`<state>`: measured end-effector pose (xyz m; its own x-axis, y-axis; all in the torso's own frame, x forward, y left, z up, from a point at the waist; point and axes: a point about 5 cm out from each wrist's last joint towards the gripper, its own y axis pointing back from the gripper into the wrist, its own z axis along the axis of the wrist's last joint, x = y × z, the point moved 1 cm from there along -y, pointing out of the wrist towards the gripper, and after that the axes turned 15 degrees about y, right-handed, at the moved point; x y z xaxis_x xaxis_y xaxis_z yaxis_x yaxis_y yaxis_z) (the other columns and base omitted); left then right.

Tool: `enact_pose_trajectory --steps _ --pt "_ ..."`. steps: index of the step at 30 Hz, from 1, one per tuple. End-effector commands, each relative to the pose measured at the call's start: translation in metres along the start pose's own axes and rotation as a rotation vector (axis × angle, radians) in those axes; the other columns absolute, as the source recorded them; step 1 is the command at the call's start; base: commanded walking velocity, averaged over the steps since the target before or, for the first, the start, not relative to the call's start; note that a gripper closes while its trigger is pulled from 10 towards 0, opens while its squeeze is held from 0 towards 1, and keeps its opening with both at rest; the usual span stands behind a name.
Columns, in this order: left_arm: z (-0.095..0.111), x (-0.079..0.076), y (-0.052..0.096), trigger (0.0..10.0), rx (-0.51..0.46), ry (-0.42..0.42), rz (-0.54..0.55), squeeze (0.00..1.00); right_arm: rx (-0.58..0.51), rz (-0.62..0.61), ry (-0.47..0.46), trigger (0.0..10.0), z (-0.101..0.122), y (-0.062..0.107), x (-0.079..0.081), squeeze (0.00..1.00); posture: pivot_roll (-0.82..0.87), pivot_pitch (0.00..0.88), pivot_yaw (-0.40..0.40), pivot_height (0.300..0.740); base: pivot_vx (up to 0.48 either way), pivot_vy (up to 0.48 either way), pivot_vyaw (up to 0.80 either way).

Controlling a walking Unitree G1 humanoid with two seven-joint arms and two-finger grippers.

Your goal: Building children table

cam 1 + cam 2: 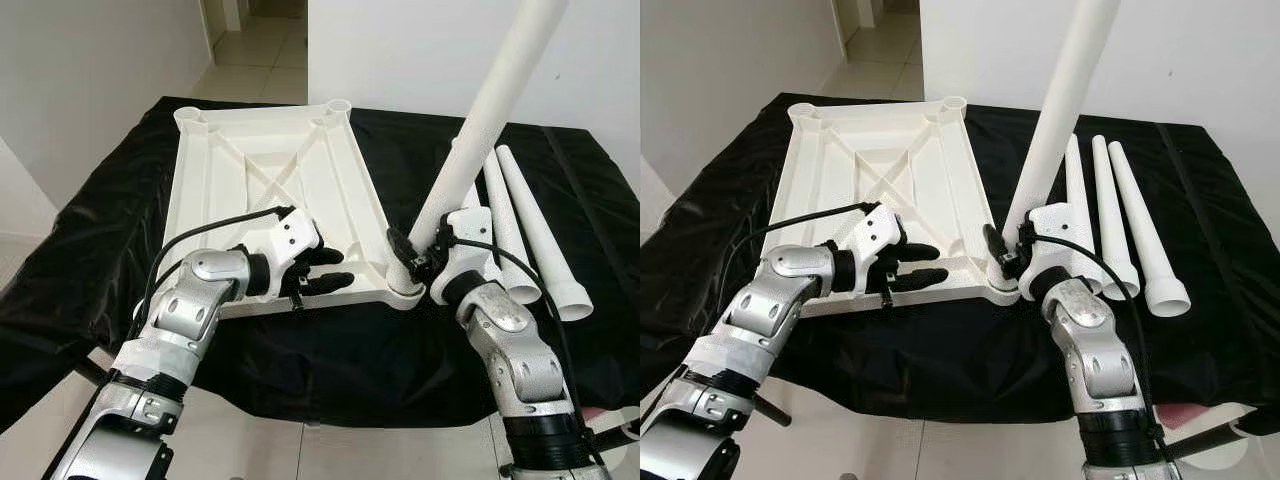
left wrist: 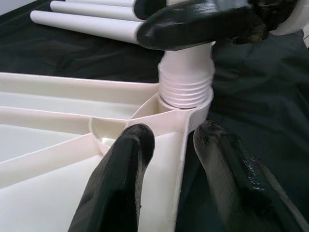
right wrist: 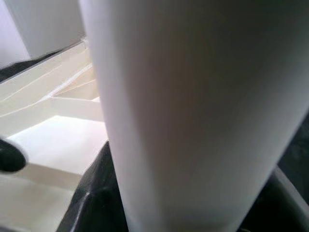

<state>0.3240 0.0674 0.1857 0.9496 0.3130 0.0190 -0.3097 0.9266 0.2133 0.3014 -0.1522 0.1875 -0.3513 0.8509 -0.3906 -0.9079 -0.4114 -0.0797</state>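
A white plastic tabletop [image 1: 270, 170] lies upside down on the black-covered table, ribs facing up. One white table leg [image 1: 480, 130] stands tilted in the near right corner socket [image 1: 405, 290], and its threaded end [image 2: 186, 82] sits in the socket. My right gripper [image 1: 418, 255] is shut on this leg just above the socket; the leg [image 3: 183, 106] looms close in the right wrist view. My left gripper [image 1: 328, 270] straddles the tabletop's front rim near that corner, one finger [image 2: 120, 179] inside the rim and the other outside, not pinching it.
Three spare white legs [image 1: 540, 240] lie side by side on the black cloth [image 1: 100, 220], to the right of the tabletop. White walls and a tiled doorway [image 1: 255, 50] stand behind the table. The table's front edge is close to my body.
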Motion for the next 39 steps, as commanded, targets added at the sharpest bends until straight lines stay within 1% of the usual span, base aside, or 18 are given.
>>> enact_pose_trajectory --steps 1,4,6,8,10,13,16,17,19,21,22,24,28,30,34,36,38,39 --pt "-0.007 0.004 0.001 10.0 0.009 0.018 0.073 0.00 0.051 0.060 -0.027 0.0 -0.012 0.004 0.012 0.00 -0.09 0.084 0.045 0.740 0.000 0.000 0.00" --pt "-0.007 0.004 0.002 10.0 0.010 0.020 0.077 0.00 0.064 0.060 -0.017 0.0 -0.015 0.007 0.013 0.00 -0.09 0.084 0.045 0.740 0.000 0.000 0.00" --pt "-0.008 0.005 0.003 10.0 0.010 0.025 0.085 0.00 0.100 0.051 0.020 0.0 -0.022 0.011 0.012 0.00 -0.09 0.082 0.047 0.740 0.000 0.000 0.00" --pt "-0.008 0.006 0.003 10.0 0.010 0.028 0.088 0.00 0.109 0.050 0.034 0.0 -0.024 0.011 0.010 0.00 -0.10 0.082 0.049 0.740 0.000 0.000 0.00" --pt "-0.008 0.006 0.003 10.0 0.011 0.030 0.089 0.00 0.114 0.051 0.039 0.0 -0.025 0.011 0.009 0.00 -0.10 0.082 0.049 0.740 0.000 0.000 0.00" --pt "-0.008 0.007 0.003 10.0 0.010 0.033 0.091 0.00 0.148 0.096 0.051 0.0 -0.029 0.003 0.004 0.00 -0.10 0.084 0.057 0.740 0.000 0.000 0.00" --pt "-0.008 0.007 0.003 10.0 0.011 0.034 0.091 0.00 0.163 0.131 0.026 0.0 -0.031 0.002 0.004 0.00 -0.10 0.084 0.060 0.740 0.000 0.000 0.00" --pt "-0.008 0.007 0.003 10.0 0.011 0.034 0.092 0.00 0.173 0.177 0.026 0.0 -0.033 0.000 0.003 0.00 -0.10 0.084 0.059 0.740 0.000 0.000 0.00" --pt "-0.008 0.007 0.003 10.0 0.011 0.034 0.092 0.00 0.173 0.177 0.026 0.0 -0.033 0.000 0.003 0.00 -0.10 0.084 0.059 0.740 0.000 0.000 0.00" --pt "-0.007 0.008 0.003 10.0 0.012 0.034 0.096 0.00 0.178 0.263 0.008 0.0 -0.035 0.000 0.003 0.00 -0.09 0.086 0.057 0.740 0.000 0.000 0.00" --pt "-0.007 0.008 0.003 10.0 0.012 0.034 0.096 0.00 0.178 0.263 0.008 0.0 -0.035 0.000 0.003 0.00 -0.09 0.086 0.057 0.740 0.000 0.000 0.00" --pt "-0.007 0.008 0.004 10.0 0.011 0.035 0.102 0.00 0.167 0.320 -0.001 0.0 -0.038 0.002 0.002 0.00 -0.09 0.087 0.055 0.740 0.000 0.000 0.00" --pt "-0.007 0.009 0.005 10.0 0.011 0.036 0.106 0.00 0.158 0.347 -0.014 0.0 -0.039 0.003 0.002 0.00 -0.09 0.087 0.055 0.740 0.000 0.000 0.00" --pt "-0.007 0.009 0.006 10.0 0.011 0.036 0.109 0.00 0.172 0.355 -0.009 0.0 -0.045 0.004 0.002 0.00 -0.08 0.092 0.056 0.740 0.000 0.000 0.00" --pt "-0.007 0.010 0.006 10.0 0.011 0.037 0.112 0.00 0.183 0.354 0.002 0.0 -0.049 0.004 0.003 0.00 -0.08 0.093 0.056 0.740 0.000 0.000 0.00" --pt "-0.006 0.011 0.007 10.0 0.008 0.042 0.117 0.00 0.181 0.369 0.003 0.0 -0.053 0.009 0.010 0.00 -0.08 0.097 0.058 0.740 0.000 0.000 0.00" --pt "-0.006 0.011 0.007 10.0 0.008 0.042 0.117 0.00 0.181 0.369 0.003 0.0 -0.053 0.009 0.010 0.00 -0.08 0.097 0.058 0.740 0.000 0.000 0.00" --pt "-0.006 0.011 0.007 10.0 0.008 0.043 0.118 0.00 0.179 0.379 -0.003 0.0 -0.054 0.011 0.013 0.00 -0.09 0.097 0.060 0.740 0.000 0.000 0.00"
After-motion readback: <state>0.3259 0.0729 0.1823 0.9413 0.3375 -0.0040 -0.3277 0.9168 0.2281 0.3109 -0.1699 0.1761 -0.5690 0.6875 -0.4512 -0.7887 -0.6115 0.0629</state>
